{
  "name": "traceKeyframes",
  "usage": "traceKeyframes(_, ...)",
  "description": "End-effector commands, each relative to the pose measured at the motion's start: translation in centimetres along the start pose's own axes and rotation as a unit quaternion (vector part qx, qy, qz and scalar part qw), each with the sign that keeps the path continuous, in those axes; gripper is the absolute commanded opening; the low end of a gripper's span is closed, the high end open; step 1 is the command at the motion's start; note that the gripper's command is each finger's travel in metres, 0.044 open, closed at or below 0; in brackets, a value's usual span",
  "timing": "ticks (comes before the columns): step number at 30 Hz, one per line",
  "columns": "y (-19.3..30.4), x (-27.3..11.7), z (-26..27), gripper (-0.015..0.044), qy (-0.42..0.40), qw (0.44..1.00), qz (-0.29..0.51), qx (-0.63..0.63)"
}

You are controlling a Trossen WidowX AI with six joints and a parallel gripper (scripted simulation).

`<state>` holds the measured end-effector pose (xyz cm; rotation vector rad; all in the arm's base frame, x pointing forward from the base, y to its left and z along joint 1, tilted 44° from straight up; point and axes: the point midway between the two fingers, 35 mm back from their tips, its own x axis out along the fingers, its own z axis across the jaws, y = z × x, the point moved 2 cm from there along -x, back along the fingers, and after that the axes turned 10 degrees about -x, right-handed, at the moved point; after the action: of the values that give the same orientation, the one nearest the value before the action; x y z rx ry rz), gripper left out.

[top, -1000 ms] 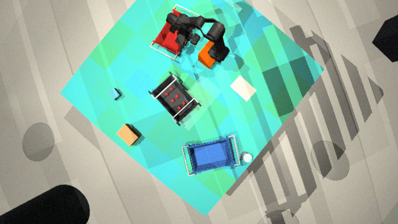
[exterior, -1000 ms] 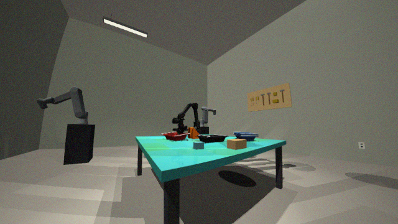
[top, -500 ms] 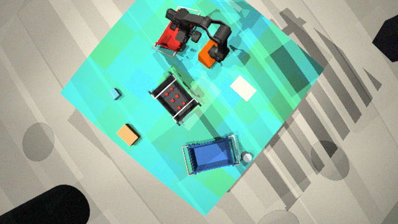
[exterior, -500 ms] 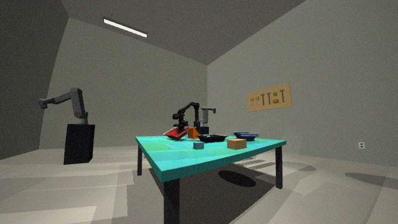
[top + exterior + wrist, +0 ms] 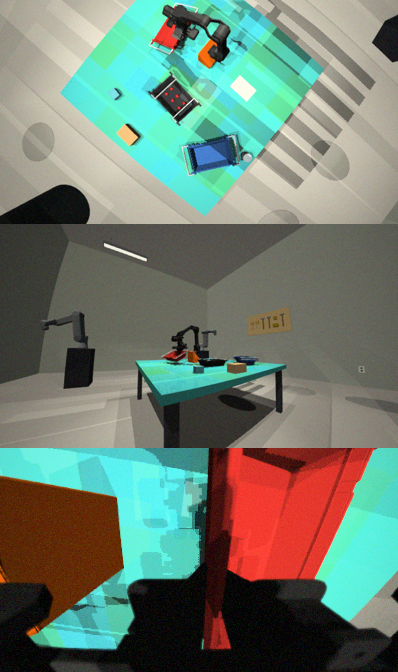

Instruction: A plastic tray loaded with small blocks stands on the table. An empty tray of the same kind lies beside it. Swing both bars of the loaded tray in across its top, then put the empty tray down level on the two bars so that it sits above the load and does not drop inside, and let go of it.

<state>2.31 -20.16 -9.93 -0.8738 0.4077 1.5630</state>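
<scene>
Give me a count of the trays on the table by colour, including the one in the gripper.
Red: 1, gripped at its side wall
Black: 1, loaded with small red blocks
Blue: 1
Total: 3 trays

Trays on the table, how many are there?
3. A red tray, tilted in the gripper; a black tray mid-table, holding small red blocks; and a blue tray beside a pale cylinder.
</scene>
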Motion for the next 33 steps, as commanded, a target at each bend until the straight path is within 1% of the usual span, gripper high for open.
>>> traceKeyframes(1,0.4,-1.2,-1.7,0.0000,0.008,1.000,0.004,-0.004)
traceKeyframes(33,1.9,-7.7,-9.7,0.0000,0.011,1.000,0.005,-0.004)
